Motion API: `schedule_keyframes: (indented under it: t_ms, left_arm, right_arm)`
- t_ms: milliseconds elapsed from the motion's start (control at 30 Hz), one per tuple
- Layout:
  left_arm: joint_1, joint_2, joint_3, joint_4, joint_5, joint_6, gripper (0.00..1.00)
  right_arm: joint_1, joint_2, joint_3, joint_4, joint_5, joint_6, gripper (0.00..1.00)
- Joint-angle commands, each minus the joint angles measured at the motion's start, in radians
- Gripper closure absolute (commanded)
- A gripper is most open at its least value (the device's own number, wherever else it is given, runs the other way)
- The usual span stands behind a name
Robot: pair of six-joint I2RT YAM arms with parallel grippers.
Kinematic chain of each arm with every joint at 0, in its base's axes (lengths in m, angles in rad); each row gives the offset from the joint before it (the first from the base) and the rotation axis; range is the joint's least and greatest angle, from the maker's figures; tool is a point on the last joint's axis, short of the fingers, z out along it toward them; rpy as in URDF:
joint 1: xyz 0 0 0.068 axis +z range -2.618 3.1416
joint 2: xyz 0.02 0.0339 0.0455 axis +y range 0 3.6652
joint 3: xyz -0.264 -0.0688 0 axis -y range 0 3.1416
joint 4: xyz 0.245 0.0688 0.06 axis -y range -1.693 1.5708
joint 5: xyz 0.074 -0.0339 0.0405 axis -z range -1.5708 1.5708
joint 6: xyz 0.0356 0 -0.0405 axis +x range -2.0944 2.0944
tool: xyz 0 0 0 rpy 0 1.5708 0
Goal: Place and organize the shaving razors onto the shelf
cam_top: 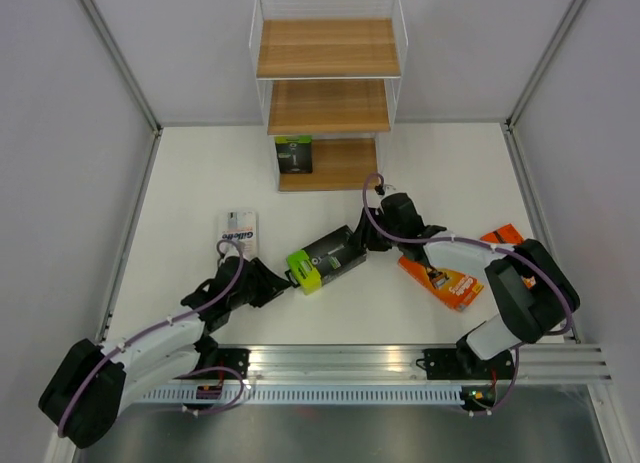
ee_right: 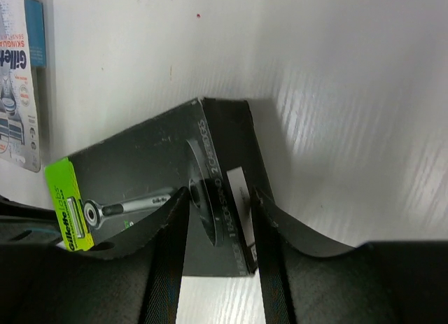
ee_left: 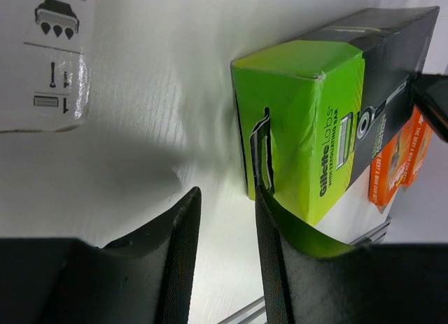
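A black razor pack with a lime-green end [cam_top: 327,258] sits on the table in front of the shelf [cam_top: 328,48]. My right gripper [cam_top: 364,239] is closed across its black end; in the right wrist view the pack [ee_right: 140,177] fills the gap between the fingers of the gripper [ee_right: 219,192]. My left gripper [cam_top: 283,283] is open and empty by the green end [ee_left: 301,121], with its right finger [ee_left: 269,254] against that end and bare table between the fingers of the gripper [ee_left: 225,192]. A second black-and-green pack [cam_top: 293,153] stands on the lowest board.
A clear-and-light-blue blister pack [cam_top: 238,231] lies left of centre, beside my left arm. Two orange packs [cam_top: 440,280] [cam_top: 503,235] lie at the right, under and beside my right arm. White walls enclose the table on three sides. An aluminium rail [cam_top: 400,361] runs along the near edge.
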Motion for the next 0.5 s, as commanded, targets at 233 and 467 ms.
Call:
schedule_keyframes:
  t_ms: [233, 467]
  left_arm:
    - [0.003, 0.207, 0.029, 0.299, 0.031, -0.003, 0.58]
    - [0.003, 0.284, 0.024, 0.424, 0.028, 0.008, 0.98]
  right_arm:
    - [0.004, -0.154, -0.141, -0.082, 0.009, 0.064, 0.54]
    - [0.004, -0.203, -0.164, -0.093, 0.027, 0.064, 0.53]
